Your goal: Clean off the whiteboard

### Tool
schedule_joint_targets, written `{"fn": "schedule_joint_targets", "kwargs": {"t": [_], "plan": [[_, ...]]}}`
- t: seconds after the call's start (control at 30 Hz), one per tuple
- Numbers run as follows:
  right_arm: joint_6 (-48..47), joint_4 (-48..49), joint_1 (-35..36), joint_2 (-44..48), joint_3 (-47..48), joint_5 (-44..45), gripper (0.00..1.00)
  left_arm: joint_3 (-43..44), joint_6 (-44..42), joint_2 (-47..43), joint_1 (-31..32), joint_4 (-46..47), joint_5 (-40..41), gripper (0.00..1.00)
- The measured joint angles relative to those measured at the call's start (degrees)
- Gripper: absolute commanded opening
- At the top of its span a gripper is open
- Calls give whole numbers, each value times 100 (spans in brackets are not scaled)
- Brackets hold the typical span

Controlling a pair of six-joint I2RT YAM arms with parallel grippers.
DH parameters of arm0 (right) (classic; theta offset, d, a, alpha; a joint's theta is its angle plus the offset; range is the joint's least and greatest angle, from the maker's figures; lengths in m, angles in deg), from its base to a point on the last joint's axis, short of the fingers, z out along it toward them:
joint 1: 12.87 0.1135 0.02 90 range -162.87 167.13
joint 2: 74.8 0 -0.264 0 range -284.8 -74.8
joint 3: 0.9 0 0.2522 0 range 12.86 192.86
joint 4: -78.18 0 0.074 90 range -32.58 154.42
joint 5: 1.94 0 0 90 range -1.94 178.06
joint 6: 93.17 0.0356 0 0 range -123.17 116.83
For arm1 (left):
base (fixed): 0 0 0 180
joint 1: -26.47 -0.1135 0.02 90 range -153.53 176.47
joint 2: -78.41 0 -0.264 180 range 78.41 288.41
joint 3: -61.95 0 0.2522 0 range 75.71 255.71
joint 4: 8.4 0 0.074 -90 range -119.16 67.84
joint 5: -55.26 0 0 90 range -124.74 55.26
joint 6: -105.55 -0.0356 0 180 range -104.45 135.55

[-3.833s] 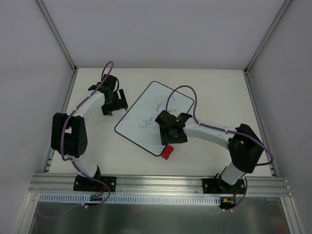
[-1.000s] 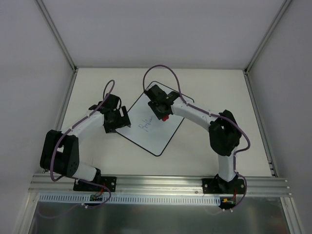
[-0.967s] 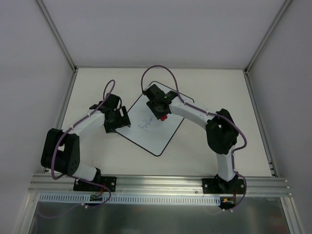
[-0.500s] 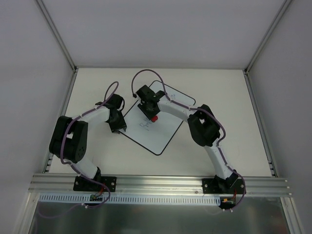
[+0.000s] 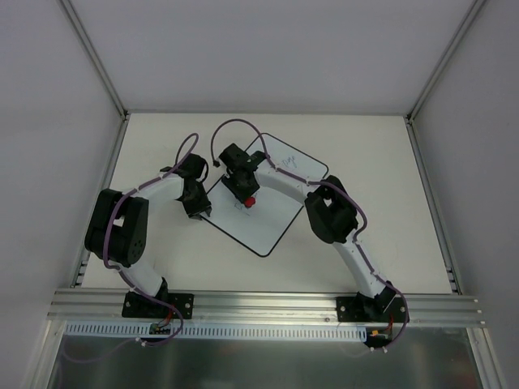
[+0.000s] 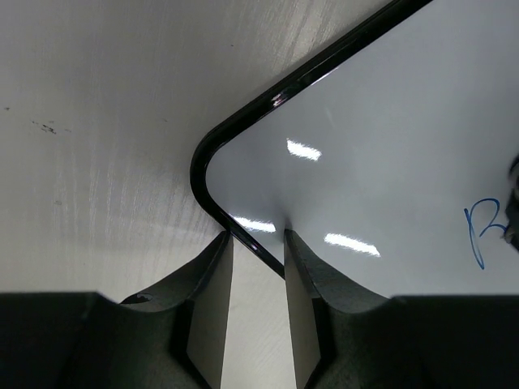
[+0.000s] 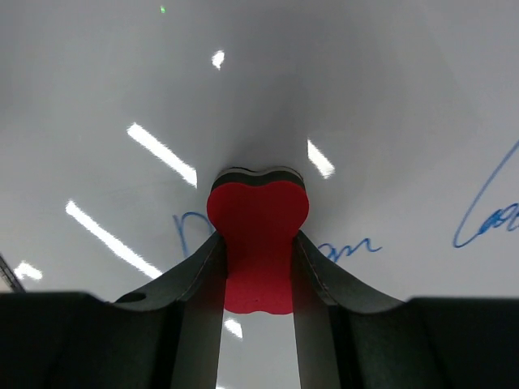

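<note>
The whiteboard (image 5: 273, 217) lies flat and askew on the table. The left wrist view shows its rounded near-left corner and black edge (image 6: 243, 138). Blue handwriting (image 7: 486, 215) remains on it. My right gripper (image 5: 246, 195) is shut on a red eraser (image 5: 250, 202), pressing its dark felt face onto the board over the writing; in the right wrist view the eraser (image 7: 258, 207) sits squeezed between both fingers. My left gripper (image 5: 199, 212) stands narrowly open astride the board's left edge. One fingertip (image 6: 220, 251) is on the table side and the other on the board, clamping nothing.
The pale table (image 5: 381, 162) is walled in by white panels, with a metal rail (image 5: 259, 304) along the near edge. Purple cables (image 5: 231, 126) loop above both wrists. The right arm's elbow (image 5: 328, 212) hangs over the board's right side.
My right gripper has swept the eraser leftward across the board, and less writing shows. My left gripper has narrowed and set down over the board's left edge. The board has shifted slightly.
</note>
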Motion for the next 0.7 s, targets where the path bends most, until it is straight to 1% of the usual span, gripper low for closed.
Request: {"fn": "schedule_joint_targets", "kwargs": {"t": [0.13, 0.27, 0.37, 0.5, 0.7], "plan": [[83, 28, 245, 214, -376, -192, 16, -2, 0, -2, 0, -2, 0, 29], [278, 2, 466, 400, -673, -315, 11, -7, 2, -4, 0, -4, -2, 27], [590, -9, 411, 426, -713, -358, 11, -13, 4, -7, -2, -4, -11, 25], [1165, -33, -68, 457, -754, -398, 10, -42, 35, -4, 0, 164, -96, 24], [1875, -72, -1305, 490, -778, -17, 10, -70, 98, -7, -9, 273, -164, 24]]}}
